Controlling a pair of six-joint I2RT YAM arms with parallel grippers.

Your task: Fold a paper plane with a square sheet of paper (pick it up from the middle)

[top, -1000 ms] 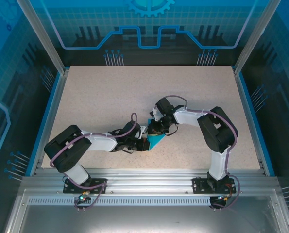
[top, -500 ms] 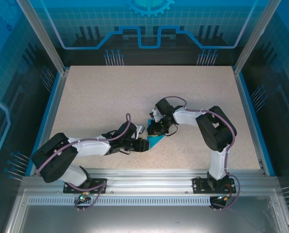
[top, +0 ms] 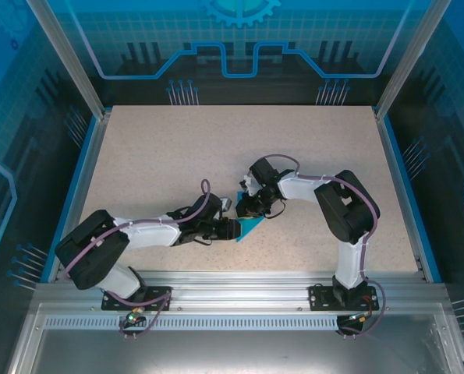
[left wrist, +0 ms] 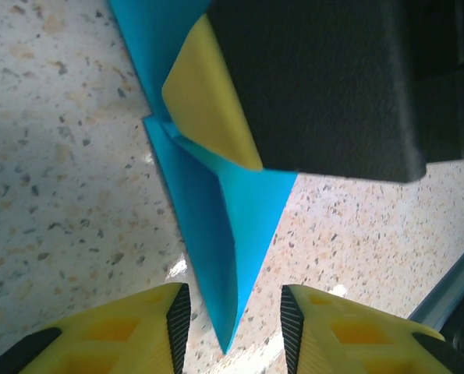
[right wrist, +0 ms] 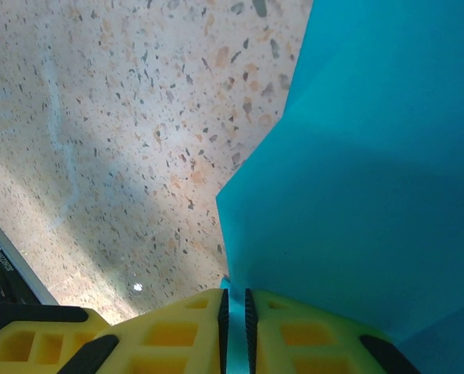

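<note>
Just below the middle of the top view, the paper plane (top: 253, 226) lies on the speckled table (top: 154, 156). The right gripper (right wrist: 234, 312) is at its edge, its 2 fingers slightly apart. The left gripper (left wrist: 235, 327) is spread, the plane's pointed tip between its 2 fingers.

The paper plane (left wrist: 216, 226) is plain matte teal-blue, paler cyan on its lit flaps. The bench (top: 161, 156) is pale beige, speckled all over with brown, grey and orange flecks. The left gripper (left wrist: 235, 312) has yellow fingers (left wrist: 122, 335) edged with black ribbed pads; the right gripper (right wrist: 233, 312) is the same yellow and black. The left arm (top: 150, 230) and right arm (top: 298, 185) are black and white, with purple cables (top: 206, 191). Blue strips (top: 76, 195) line the bench's left and right edges, and a silver rail (top: 232, 284) its near edge. The walls (top: 239, 39) are blue with a pale grid and gear pattern.
</note>
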